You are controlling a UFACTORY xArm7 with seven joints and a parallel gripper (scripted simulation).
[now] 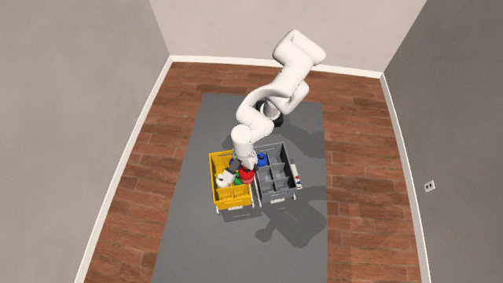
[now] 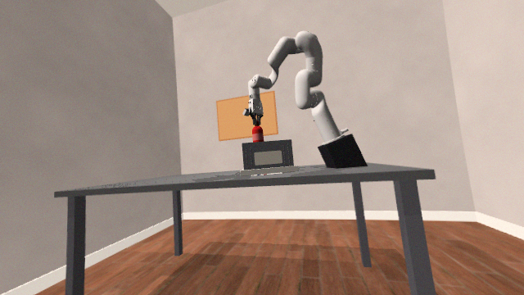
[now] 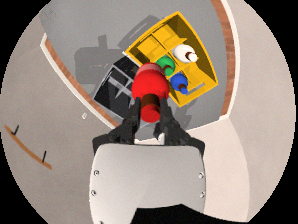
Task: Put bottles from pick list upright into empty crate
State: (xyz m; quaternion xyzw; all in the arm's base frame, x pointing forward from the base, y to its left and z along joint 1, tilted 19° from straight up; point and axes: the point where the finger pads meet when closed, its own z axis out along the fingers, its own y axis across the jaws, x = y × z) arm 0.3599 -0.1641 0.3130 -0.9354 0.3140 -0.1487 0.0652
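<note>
From where I'm standing, the red bottle [image 1: 246,175] [image 2: 257,133] [image 3: 151,86] is up in the air, upright, higher than the crates. The pincer [image 1: 249,168] [image 2: 256,121] [image 3: 150,104] has it by the neck, its two dark fingers drawn partway together, one on each side just under the red cap. Seen from above, the bottle hangs over the yellow crate [image 1: 233,203] [image 3: 199,97], by the side facing the gray crate [image 1: 278,193] [image 2: 288,155] [image 3: 106,83]. Down in the yellow crate stand a white bottle [image 1: 222,181] [image 3: 183,52], a green bottle [image 1: 237,179] [image 3: 165,64] and a blue bottle [image 3: 178,82]. The gray crate, just beside it, has another blue bottle [image 1: 262,159] in a compartment near the arm's end. Past its far side lies the paper strip [image 1: 294,171], with red and blue marks too small for me to read.
</note>
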